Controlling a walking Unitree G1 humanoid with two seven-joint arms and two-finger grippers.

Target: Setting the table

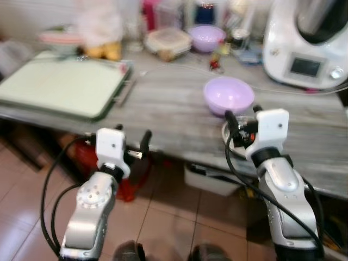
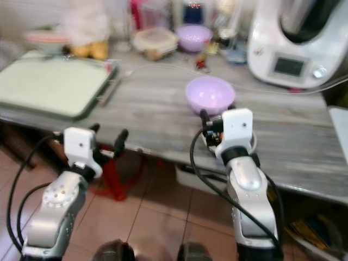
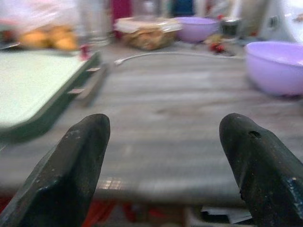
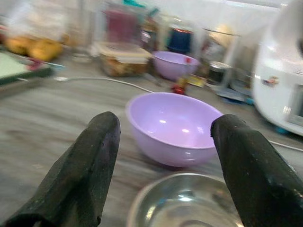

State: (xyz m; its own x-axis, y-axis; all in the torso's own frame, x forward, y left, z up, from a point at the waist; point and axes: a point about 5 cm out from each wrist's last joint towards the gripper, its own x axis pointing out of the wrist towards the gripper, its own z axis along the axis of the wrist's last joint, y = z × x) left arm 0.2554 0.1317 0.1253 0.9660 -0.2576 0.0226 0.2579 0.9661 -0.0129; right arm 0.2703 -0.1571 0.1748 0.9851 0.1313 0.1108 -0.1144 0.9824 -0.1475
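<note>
A lilac plastic bowl stands on the grey wood-grain table, right of the middle. Just in front of it, near the table's front edge, sits a small steel bowl, empty and shiny. My right gripper hovers open right over the steel bowl, its fingers pointing toward the lilac bowl. My left gripper is open and holds nothing, level with the table's front edge, left of the middle. Its fingers point across bare tabletop.
A pale green tray lies on the table's left part. At the back stand a second lilac bowl, a lidded food container, jars and yellow fruit. A white kitchen machine stands at the back right, and a white cable crosses the table.
</note>
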